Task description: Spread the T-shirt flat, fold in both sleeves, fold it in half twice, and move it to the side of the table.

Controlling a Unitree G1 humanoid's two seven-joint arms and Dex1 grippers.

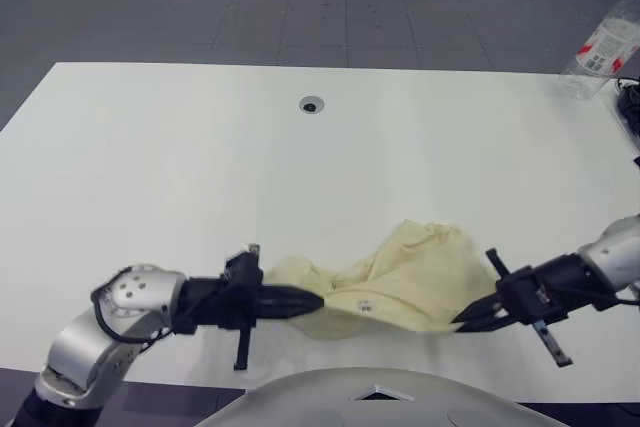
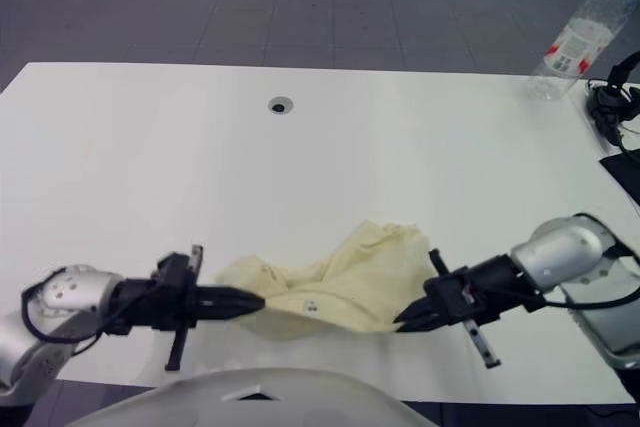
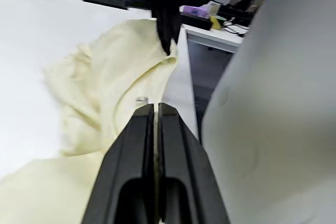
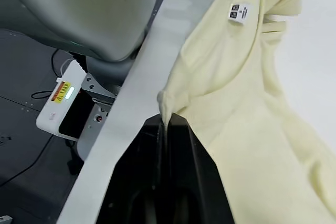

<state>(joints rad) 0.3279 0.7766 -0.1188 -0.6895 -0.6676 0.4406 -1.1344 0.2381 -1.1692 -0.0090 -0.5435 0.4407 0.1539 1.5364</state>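
A pale yellow T-shirt [image 1: 400, 277] lies crumpled near the front edge of the white table [image 1: 200, 177], stretched between my two grippers. My left gripper [image 1: 318, 300] is shut on the shirt's left end; in the left wrist view its fingers [image 3: 142, 129] pinch the fabric [image 3: 115, 72]. On the right, my right gripper [image 1: 462, 321] is shut on the shirt's lower right edge, and the right wrist view shows a fold of cloth [image 4: 168, 100] pinched between its black fingers [image 4: 181, 129]. A small white label [image 4: 237, 12] shows on the shirt.
A clear plastic bottle [image 2: 580, 32] lies at the table's far right corner beside black cables [image 2: 612, 102]. A round cable hole [image 1: 311, 104] sits in the middle back of the table. Wide bare tabletop stretches to the left and behind the shirt.
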